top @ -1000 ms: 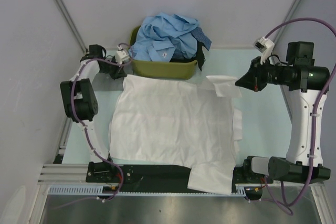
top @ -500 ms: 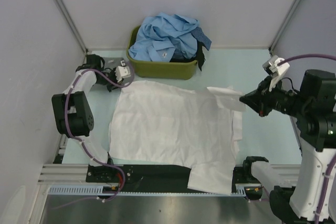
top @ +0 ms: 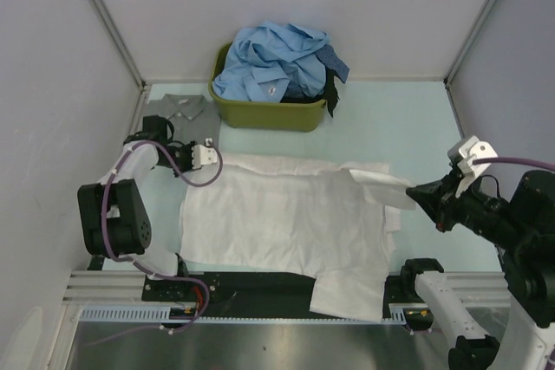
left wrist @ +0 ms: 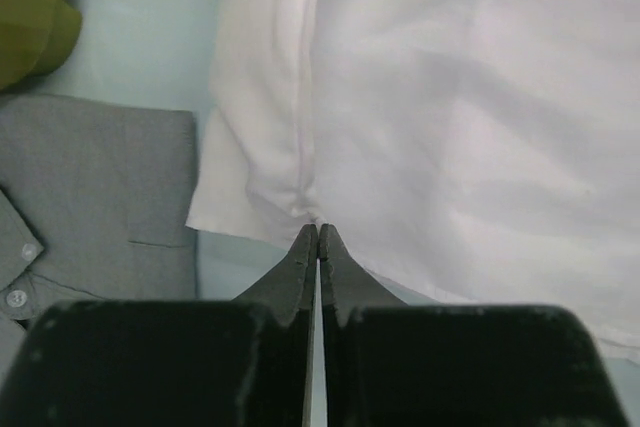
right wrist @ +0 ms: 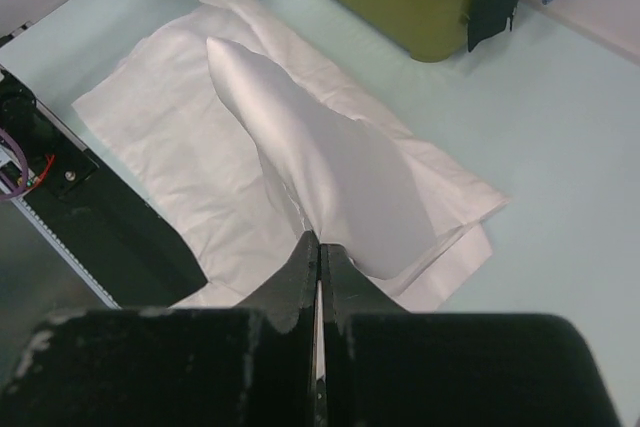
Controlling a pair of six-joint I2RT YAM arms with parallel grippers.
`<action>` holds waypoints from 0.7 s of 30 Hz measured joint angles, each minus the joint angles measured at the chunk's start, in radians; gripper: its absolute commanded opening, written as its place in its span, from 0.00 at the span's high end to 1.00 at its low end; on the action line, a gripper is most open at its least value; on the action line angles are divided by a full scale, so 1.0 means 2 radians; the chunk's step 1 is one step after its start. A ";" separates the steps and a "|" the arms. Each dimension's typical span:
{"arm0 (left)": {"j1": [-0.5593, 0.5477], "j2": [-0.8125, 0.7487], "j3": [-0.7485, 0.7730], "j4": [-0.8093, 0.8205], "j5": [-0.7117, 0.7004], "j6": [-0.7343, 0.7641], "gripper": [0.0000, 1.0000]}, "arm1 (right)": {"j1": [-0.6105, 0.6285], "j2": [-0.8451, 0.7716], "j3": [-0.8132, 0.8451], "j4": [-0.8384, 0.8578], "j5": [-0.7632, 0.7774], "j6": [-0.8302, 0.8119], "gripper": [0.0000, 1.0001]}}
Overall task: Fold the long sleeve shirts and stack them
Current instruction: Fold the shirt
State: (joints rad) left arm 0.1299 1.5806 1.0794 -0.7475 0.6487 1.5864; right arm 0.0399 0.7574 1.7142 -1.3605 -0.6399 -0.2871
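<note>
A white long sleeve shirt (top: 286,214) lies spread across the middle of the table, its lower part hanging over the near rail. My left gripper (top: 212,157) is shut on its far left corner (left wrist: 300,197), low over the table. At the right edge, my right gripper (top: 415,194) is shut on the same shirt, holding a ridge of cloth (right wrist: 330,167) up off the table. Behind the left gripper a folded grey shirt (top: 180,110) lies flat. Several light blue shirts (top: 273,58) and a dark one (top: 332,93) are heaped in the tub.
The olive-green tub (top: 269,114) stands at the back centre against the wall. Pale walls close in the left, back and right sides. A black rail (top: 260,288) and both arm bases run along the near edge. Bare table (top: 408,123) shows right of the tub.
Both grippers have come toward the near edge with the white shirt's far edge, laying it over the body. The grey shirt at the back left now shows.
</note>
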 measured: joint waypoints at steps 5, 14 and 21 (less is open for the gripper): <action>0.000 -0.030 -0.062 0.003 -0.025 0.052 0.84 | 0.001 -0.037 -0.024 -0.002 0.016 -0.007 1.00; 0.000 -0.043 -0.087 0.018 -0.045 0.039 0.41 | 0.001 -0.032 -0.098 -0.002 -0.001 -0.055 1.00; 0.000 -0.102 -0.029 0.024 0.014 -0.080 0.01 | 0.002 0.041 -0.158 0.002 -0.032 -0.081 1.00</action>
State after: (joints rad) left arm 0.1295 1.3762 1.0210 -0.7002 0.6769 1.4273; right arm 0.0441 0.8398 1.3987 -1.3575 -0.7044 -0.4488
